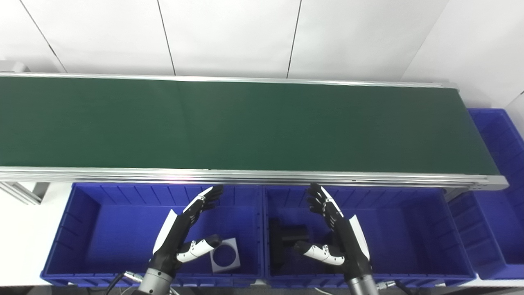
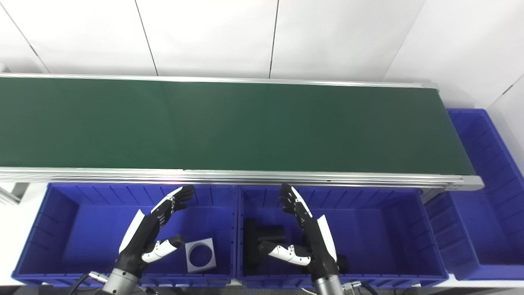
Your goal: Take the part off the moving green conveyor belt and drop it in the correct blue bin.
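Left robot hand: released, fingers spread, holding nothing, above the left blue bin.
Right robot hand: released, empty, above the middle blue bin.
Conveyor belt: bare green surface.
Parts: grey square ring plate in left bin; black part in middle bin.
Far-right blue bin: beyond the belt's end.

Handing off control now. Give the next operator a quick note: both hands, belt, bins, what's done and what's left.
Left hand: open, holding nothing, above the left blue plastic bin.
Right hand: open, holding nothing, above the middle blue plastic bin.
Green conveyor belt: no part in view.
Done: grey square plate with round hole lies in the left bin; a black blocky part in the middle bin.
Left: wait for the next part.
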{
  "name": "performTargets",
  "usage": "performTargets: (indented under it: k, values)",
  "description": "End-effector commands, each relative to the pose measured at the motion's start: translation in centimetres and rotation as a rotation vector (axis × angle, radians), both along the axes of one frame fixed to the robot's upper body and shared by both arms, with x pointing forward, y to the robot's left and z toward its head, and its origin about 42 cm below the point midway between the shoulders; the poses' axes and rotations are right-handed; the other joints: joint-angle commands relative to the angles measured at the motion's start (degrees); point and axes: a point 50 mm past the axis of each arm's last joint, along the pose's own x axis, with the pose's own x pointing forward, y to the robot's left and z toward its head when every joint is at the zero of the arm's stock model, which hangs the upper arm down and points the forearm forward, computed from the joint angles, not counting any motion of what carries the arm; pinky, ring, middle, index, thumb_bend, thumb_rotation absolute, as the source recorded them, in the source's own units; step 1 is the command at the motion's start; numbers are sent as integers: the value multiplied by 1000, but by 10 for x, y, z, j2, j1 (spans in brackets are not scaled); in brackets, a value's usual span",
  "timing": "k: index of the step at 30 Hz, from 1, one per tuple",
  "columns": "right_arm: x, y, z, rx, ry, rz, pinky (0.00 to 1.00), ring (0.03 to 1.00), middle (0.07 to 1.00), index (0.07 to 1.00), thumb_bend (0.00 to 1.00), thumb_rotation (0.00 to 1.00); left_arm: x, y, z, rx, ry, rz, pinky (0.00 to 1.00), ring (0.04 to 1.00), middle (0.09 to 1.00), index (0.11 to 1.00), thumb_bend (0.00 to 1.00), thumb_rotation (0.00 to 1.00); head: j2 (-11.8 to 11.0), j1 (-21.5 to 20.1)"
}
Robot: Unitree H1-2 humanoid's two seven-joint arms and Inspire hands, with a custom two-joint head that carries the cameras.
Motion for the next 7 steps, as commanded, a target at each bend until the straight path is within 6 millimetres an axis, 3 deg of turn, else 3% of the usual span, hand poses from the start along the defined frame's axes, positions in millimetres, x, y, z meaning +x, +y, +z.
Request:
performTargets:
  k: [1,7]
  values:
    - [4,3,7,20,-68,14,812,860,894,924,1000,555,6,1,7,-5,-62,2,847,881,885,869,803,797,0,0]
    - [5,7,5,12,-69,10,814,866,889,921,981,550,6,3,7,4,-65,1,833,871,880,868,804,804,-1,-1]
